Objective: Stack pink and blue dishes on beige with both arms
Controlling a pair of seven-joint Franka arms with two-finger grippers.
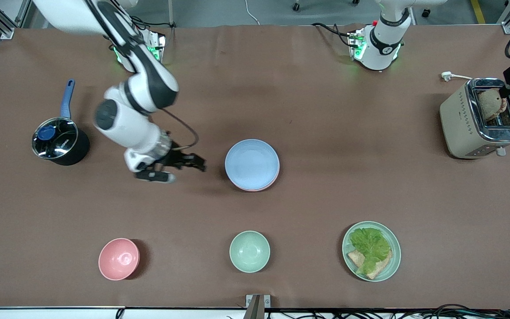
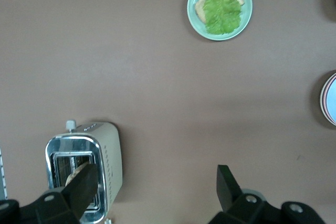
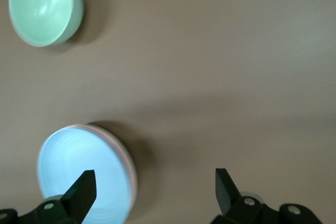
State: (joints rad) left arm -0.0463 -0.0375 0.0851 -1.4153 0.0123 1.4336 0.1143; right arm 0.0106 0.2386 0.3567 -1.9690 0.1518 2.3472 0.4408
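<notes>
At the bench's middle the blue plate (image 1: 252,163) sits on the pink plate (image 1: 255,188), stiff, light, likely slick, best pinched at the rim; right gripper (image 1: 179,165) at its nine o'clock and left gripper (image 2: 157,187) above the toaster (image 1: 481,117) both hang jaws wide, empty.

Right wrist view: stacked plates and a bowl on brown table

The blue plate (image 3: 84,174) sits at lower left on a pink plate (image 3: 127,161) whose rim peeks out. A green bowl (image 3: 44,6) fills the upper left corner. The right gripper (image 3: 155,182) has its fingers (image 3: 84,187) spread apart along the bottom edge.
</notes>
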